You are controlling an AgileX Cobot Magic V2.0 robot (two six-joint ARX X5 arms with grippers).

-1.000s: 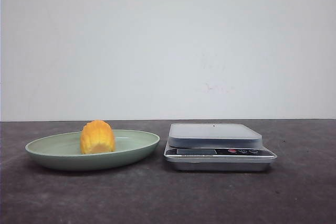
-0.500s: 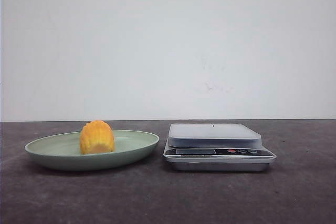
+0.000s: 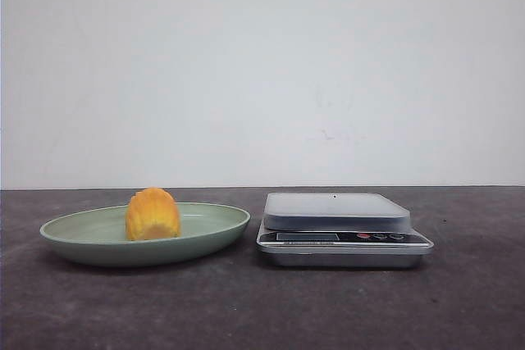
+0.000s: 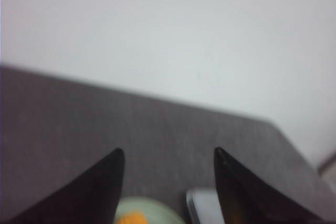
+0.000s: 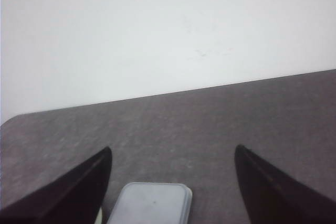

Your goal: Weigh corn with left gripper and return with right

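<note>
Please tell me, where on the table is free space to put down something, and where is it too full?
Free patches: the dark table in front of the green plate and the scale, the strip right of the scale, and the scale's platform, which bears nothing. Crowded: the narrow gap between plate rim and scale, and the plate around the corn.

The left gripper (image 4: 169, 153) shows two black, wedge-shaped fingers tapering to points. The right gripper (image 5: 173, 150) looks alike: two dark, pointed wedge fingers, smooth-surfaced.
</note>
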